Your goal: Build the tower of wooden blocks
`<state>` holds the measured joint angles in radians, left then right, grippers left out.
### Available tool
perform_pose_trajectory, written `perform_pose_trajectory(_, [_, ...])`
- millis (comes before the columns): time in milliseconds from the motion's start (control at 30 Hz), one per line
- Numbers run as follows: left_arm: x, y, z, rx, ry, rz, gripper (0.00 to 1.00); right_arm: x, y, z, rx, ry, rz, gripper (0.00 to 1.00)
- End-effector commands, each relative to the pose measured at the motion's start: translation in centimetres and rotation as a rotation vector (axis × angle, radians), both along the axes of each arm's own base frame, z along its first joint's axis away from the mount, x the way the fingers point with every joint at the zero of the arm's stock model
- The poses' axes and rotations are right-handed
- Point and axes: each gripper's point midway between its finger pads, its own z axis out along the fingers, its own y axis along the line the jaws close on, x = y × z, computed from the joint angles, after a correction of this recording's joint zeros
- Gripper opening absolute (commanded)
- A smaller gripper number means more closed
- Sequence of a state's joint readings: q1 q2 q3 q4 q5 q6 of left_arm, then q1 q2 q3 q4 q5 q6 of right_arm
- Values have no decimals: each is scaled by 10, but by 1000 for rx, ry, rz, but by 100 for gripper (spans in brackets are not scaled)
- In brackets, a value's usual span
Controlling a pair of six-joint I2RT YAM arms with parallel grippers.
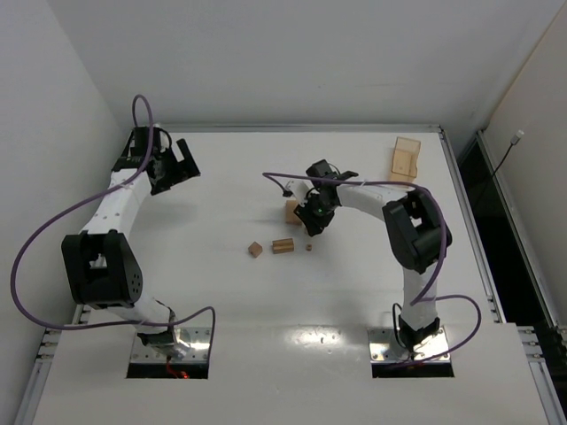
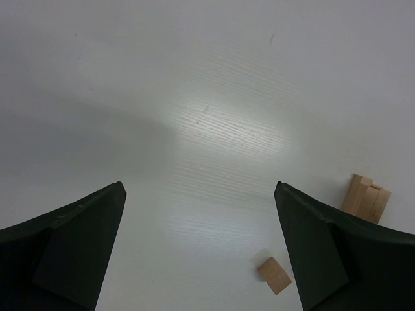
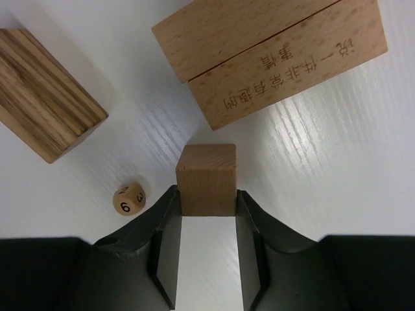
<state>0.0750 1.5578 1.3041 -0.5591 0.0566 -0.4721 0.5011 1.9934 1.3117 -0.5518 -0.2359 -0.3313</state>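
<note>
Several wood blocks (image 1: 283, 245) lie loose near the tabletop's middle. Your right gripper (image 3: 206, 197) is clamped on a small cube (image 3: 206, 170), probably hidden from overhead. The striped block (image 3: 45, 97) is cut off at the frame edge. Your left gripper (image 2: 200, 188) gapes wide and empty near the far-left corner.

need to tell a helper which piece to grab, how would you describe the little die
Find the right end effector mid-table, shut on a plain cube. The die lies on the table just to its left in the right wrist view. It is the smallest piece, round-cornered, the only one bearing black numbers.
</note>
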Motion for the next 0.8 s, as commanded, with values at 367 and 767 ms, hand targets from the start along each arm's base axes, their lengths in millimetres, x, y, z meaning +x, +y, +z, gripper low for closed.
perform_pose_trajectory(367, [-2, 15, 27, 35, -96, 75, 99, 14, -19, 156, 103, -166, -541, 0])
perform_pose_trajectory(767, [-5, 24, 36, 87, -99, 87, 99, 52, 14, 118, 59, -73, -908, 0])
